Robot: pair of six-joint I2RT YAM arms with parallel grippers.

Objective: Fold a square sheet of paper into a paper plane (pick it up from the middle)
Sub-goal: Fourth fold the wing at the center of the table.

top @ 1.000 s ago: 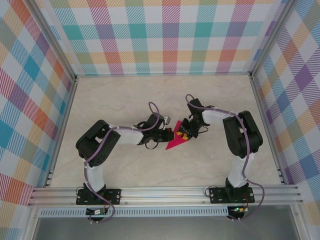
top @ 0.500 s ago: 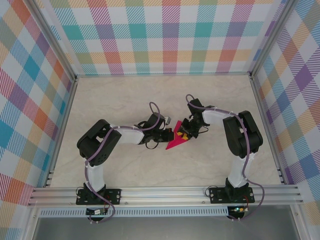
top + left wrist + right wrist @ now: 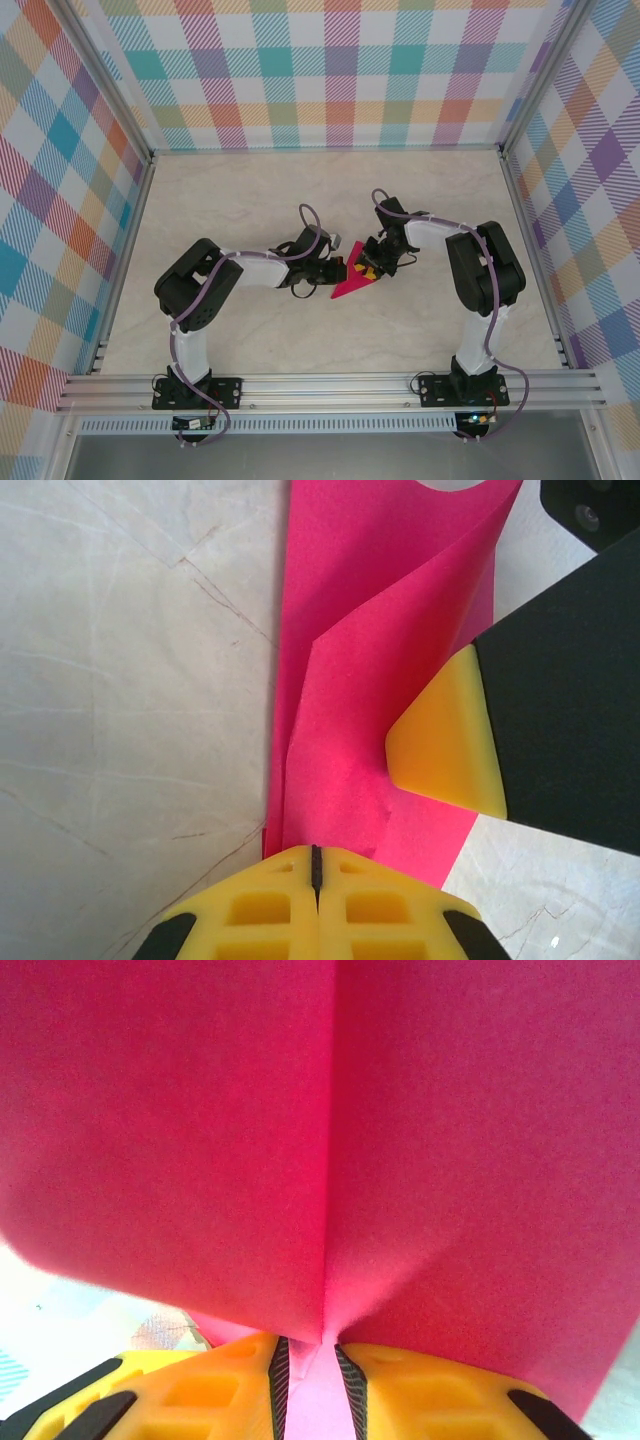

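Observation:
The square sheet of paper (image 3: 352, 286) is magenta-pink and folded into a pointed wedge at the middle of the table. My left gripper (image 3: 341, 268) is shut, its yellow tips (image 3: 316, 852) resting at the near edge of the paper (image 3: 370, 660), with no paper visible in the slit. From the right, my right gripper (image 3: 367, 267) reaches the sheet. Its jaws (image 3: 310, 1355) stand narrowly apart with the creased ridge of the paper (image 3: 330, 1130) running down between them. One right fingertip (image 3: 450, 740) presses against a raised flap in the left wrist view.
The pale marbled table (image 3: 250, 200) is walled by checked panels (image 3: 330, 70) at the back and sides. An aluminium rail (image 3: 330, 385) runs along the near edge, where both arm bases stand.

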